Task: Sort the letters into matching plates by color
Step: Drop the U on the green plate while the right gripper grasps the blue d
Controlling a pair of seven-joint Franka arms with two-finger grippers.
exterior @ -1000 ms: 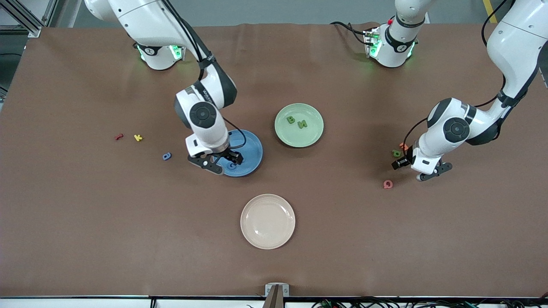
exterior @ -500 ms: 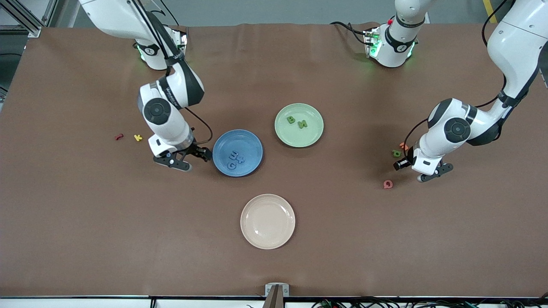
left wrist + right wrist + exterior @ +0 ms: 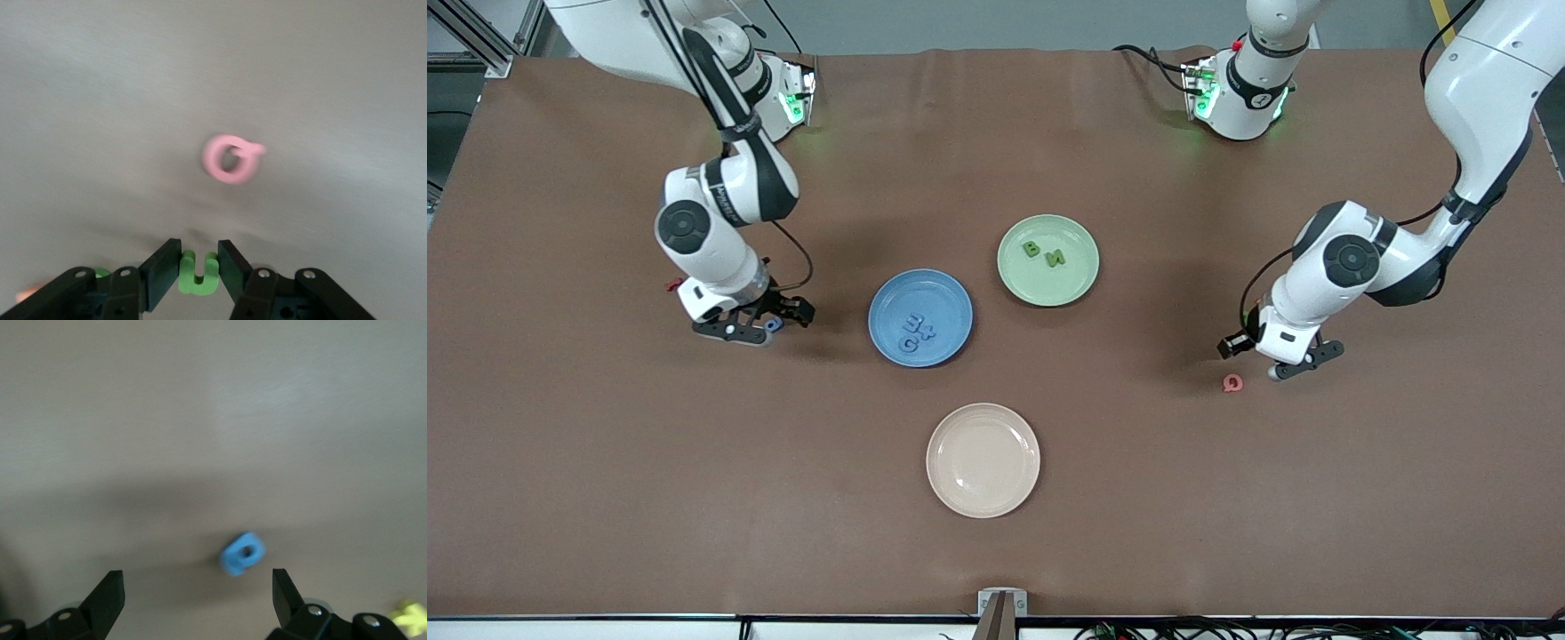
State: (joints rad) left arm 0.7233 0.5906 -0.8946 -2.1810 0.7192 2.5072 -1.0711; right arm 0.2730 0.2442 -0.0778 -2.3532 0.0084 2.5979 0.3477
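Observation:
The blue plate (image 3: 938, 298) holds three blue letters (image 3: 914, 331). The pale green plate (image 3: 1072, 276) holds two green letters (image 3: 1043, 253). My right gripper (image 3: 767, 320) (image 3: 197, 600) is open just above a loose blue letter (image 3: 775, 325) (image 3: 242, 553) on the table, toward the right arm's end from the blue plate. My left gripper (image 3: 1267, 354) (image 3: 199, 267) is shut on a green U-shaped letter (image 3: 199, 275), low over the table at the left arm's end. That letter is hidden in the front view. Another green bit (image 3: 100, 272) shows beside the left fingers.
A cream plate (image 3: 983, 460) lies nearer the front camera than the other two plates. A pink Q (image 3: 1232, 383) (image 3: 230, 159) lies by the left gripper. A red letter (image 3: 670, 286) peeks out beside the right arm. A yellow letter (image 3: 410, 613) shows in the right wrist view.
My right gripper left the blue plate, where a letter now lies, and moved toward the right arm's end to above the loose blue letter. My left gripper shifted over the green and orange letters, covering them.

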